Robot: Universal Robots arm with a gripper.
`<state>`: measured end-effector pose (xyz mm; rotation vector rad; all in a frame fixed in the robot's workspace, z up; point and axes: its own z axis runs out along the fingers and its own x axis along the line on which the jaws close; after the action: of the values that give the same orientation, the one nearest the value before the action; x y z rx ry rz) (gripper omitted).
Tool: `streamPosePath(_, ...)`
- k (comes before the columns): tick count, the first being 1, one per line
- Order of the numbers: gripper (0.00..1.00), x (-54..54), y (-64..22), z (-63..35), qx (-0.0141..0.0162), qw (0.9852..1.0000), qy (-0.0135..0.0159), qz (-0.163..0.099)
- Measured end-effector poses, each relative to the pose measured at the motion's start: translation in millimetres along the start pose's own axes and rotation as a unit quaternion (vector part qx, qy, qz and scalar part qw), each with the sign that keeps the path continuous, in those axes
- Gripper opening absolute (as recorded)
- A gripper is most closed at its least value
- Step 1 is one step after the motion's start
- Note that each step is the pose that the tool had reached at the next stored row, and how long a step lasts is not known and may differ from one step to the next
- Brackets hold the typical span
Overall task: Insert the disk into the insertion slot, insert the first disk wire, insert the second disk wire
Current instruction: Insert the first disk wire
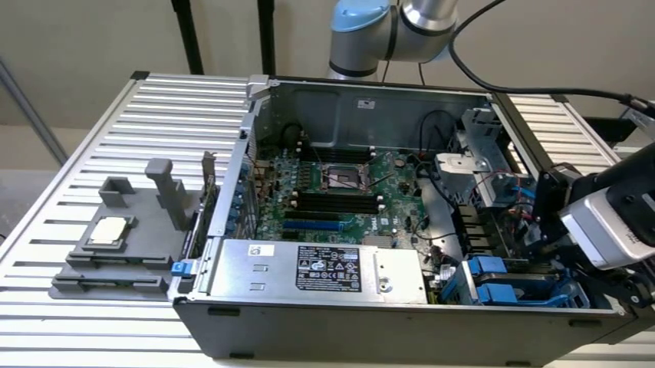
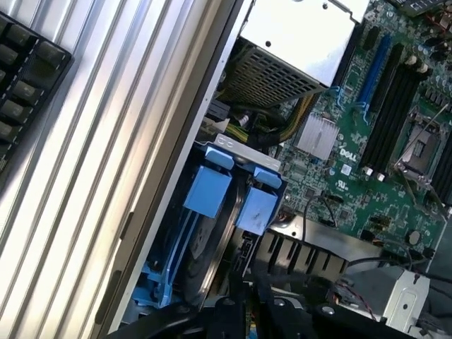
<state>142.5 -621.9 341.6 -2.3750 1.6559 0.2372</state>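
Sitting in the insertion slot (image 1: 517,290) at the case's (image 1: 307,331) front corner, exterior view's right, the disk (image 2: 210,192) looks stiff, fairly heavy and shock-sensitive, best gripped by its blue frame (image 2: 161,281); the nearby gripper (image 1: 544,249) has its jaws nearly closed.

The disk (image 2: 206,247) is mostly hidden by its blue frame (image 2: 212,191) and the walls of the insertion slot (image 2: 164,281), at a corner of the computer case (image 1: 409,326). The lower part of the hand (image 1: 544,244) cannot be made out against the dark cage, and the arm (image 1: 409,23) is cut off by the picture's edge.
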Motion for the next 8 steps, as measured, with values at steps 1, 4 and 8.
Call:
streamPosePath(1, 0.18, 0.0, 0.1, -0.1, -0.0004, 1.0000, 0.0032, 0.003)
streamPosePath(4, 0.18, -0.1, 0.4, -0.1, -0.0027, 0.9998, 0.0155, 0.009)
streamPosePath(8, 0.18, -0.9, 2.4, 0.0, -0.0042, 0.9995, 0.0265, 0.016)
